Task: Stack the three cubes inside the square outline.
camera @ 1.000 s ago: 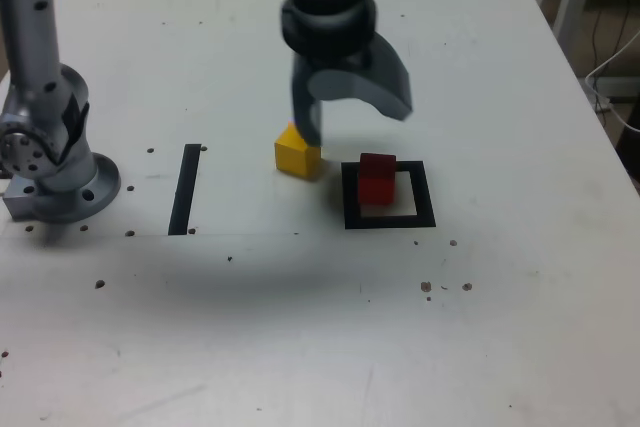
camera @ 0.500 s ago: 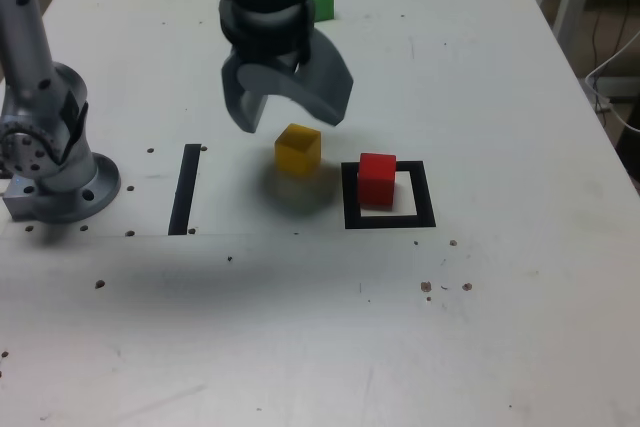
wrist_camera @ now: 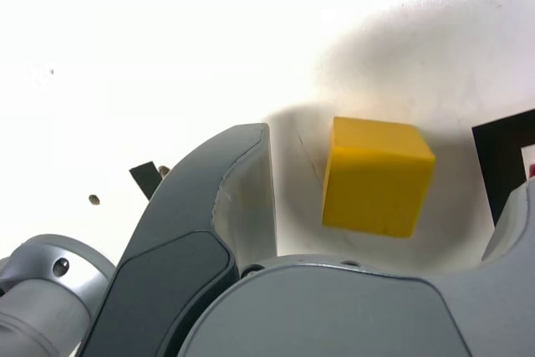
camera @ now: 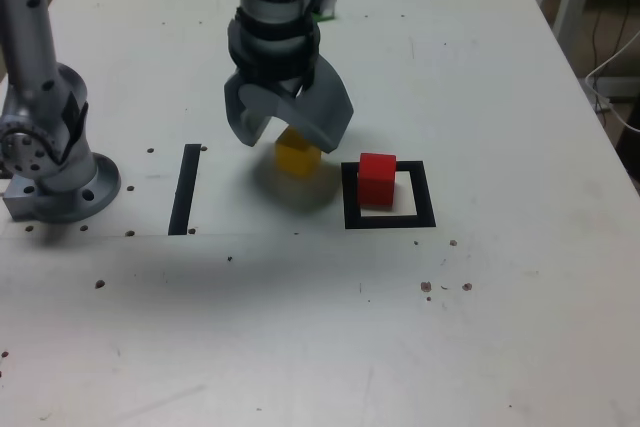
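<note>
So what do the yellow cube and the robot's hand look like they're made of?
Yellow cube: probably painted wood or hard plastic, hard to say which; matte, flat faces, crisp edges, no glare. Hand: likely moulded grey plastic, smooth and semi-matte, with rounded shells.

yellow cube: matt, smooth faces | red cube: matt, plain colour | fingers: smooth grey plastic, slight sheen | desk: white, smooth, matt, with small dark specks | square outline: flat black marking, matt
</note>
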Robot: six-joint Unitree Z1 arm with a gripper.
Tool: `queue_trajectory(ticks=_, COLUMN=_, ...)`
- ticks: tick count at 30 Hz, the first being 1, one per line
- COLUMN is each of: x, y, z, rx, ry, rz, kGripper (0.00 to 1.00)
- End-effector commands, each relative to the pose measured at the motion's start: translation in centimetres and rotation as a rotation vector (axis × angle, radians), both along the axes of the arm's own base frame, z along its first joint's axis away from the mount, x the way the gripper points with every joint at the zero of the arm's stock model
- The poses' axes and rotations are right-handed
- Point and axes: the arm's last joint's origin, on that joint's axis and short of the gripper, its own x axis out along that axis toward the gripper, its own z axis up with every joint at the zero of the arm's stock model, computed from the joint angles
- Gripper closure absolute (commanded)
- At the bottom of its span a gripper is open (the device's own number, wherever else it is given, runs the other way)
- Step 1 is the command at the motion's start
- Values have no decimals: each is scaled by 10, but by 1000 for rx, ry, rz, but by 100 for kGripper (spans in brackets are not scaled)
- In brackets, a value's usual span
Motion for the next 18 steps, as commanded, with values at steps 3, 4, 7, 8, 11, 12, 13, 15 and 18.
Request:
queue_trajectory(ticks=3, x=6, y=1, z=-11, rx=8, ry=29, rz=-1, kGripper=16)
queue_trajectory(ticks=4, x=7, y=1, z=-13, rx=9, ry=33, rz=-1, kGripper=18)
queue_trajectory(ticks=7, x=10, y=1, z=-19, rx=12, ry=46, rz=-1, kGripper=28)
queue_trajectory(ticks=8, x=11, y=1, z=-20, rx=12, ry=48, rz=-1, kGripper=32)
queue_trajectory(ticks=11, x=12, y=1, z=-23, rx=15, ry=49, rz=3, kGripper=44)
queue_trajectory(ticks=12, x=12, y=1, z=-23, rx=16, ry=48, rz=5, kGripper=49)
queue_trajectory(ticks=13, x=12, y=1, z=-23, rx=18, ry=45, rz=6, kGripper=54)
queue_trajectory(ticks=15, x=13, y=1, z=-22, rx=21, ry=39, rz=8, kGripper=62)
queue_trajectory(ticks=18, x=12, y=2, z=-22, rx=23, ry=32, rz=8, kGripper=69)
